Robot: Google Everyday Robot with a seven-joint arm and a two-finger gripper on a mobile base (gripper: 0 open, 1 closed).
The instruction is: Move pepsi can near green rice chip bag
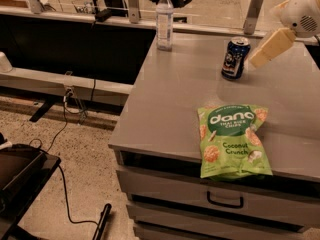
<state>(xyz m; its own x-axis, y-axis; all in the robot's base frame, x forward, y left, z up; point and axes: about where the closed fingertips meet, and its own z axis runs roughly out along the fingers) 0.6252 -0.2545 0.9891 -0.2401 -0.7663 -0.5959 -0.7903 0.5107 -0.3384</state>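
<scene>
The grey table (165, 109) fills the right half of the view, with drawers in its front face. The green rice chip bag (234, 141) lies flat at the near edge, right of the middle, lettering up, and its lower end juts slightly over the edge.

The claw (257, 58) comes in from the upper right corner on a white arm. Its cream-coloured end slants down and to the left over the far part of the table. Whether it is apart or together cannot be told from here.

A clear plastic water bottle (164, 19) with a white cap stands upright at the far left corner, well apart from the rest.

The pepsi can (235, 58) stands upright on the far part of the table, beyond the bag and apart from it. The claw's tip is just beside the can's right side, but higher than its top. Contact cannot be made out, and nothing is clamped on the can.
</scene>
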